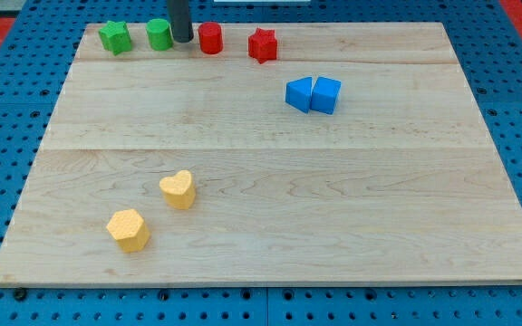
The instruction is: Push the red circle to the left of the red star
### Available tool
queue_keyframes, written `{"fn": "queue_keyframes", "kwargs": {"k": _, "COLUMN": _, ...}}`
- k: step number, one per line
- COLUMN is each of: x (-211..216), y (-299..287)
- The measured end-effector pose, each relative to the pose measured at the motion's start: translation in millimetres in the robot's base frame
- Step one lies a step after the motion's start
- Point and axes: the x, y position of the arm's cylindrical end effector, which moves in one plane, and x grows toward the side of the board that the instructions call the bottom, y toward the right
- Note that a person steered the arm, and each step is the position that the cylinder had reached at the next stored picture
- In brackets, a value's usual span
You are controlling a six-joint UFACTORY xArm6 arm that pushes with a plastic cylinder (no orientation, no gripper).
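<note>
The red circle (pixel 210 38) stands near the board's top edge, a short way to the view's left of the red star (pixel 263 44), with a small gap between them. My tip (pixel 182 40) rests on the board just left of the red circle, between it and the green circle (pixel 159 34). The rod comes down from the view's top. The tip looks very close to the red circle's left side; I cannot tell if they touch.
A green star (pixel 115 37) sits at the top left next to the green circle. Two blue blocks (pixel 314 94) touch each other right of centre. A yellow heart (pixel 178 189) and a yellow hexagon (pixel 129 229) lie at the lower left. The wooden board (pixel 333 208) lies on a blue pegboard.
</note>
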Motion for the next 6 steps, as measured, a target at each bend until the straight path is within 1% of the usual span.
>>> {"fn": "queue_keyframes", "kwargs": {"k": 1, "x": -4.3, "y": -19.9}}
{"fn": "queue_keyframes", "kwargs": {"k": 2, "x": 10.3, "y": -36.9}}
{"fn": "queue_keyframes", "kwargs": {"k": 3, "x": 15.7, "y": -33.3}}
{"fn": "queue_keyframes", "kwargs": {"k": 4, "x": 15.5, "y": 13.1}}
{"fn": "queue_keyframes", "kwargs": {"k": 5, "x": -2.6, "y": 18.0}}
{"fn": "queue_keyframes", "kwargs": {"k": 6, "x": -11.1, "y": 25.4}}
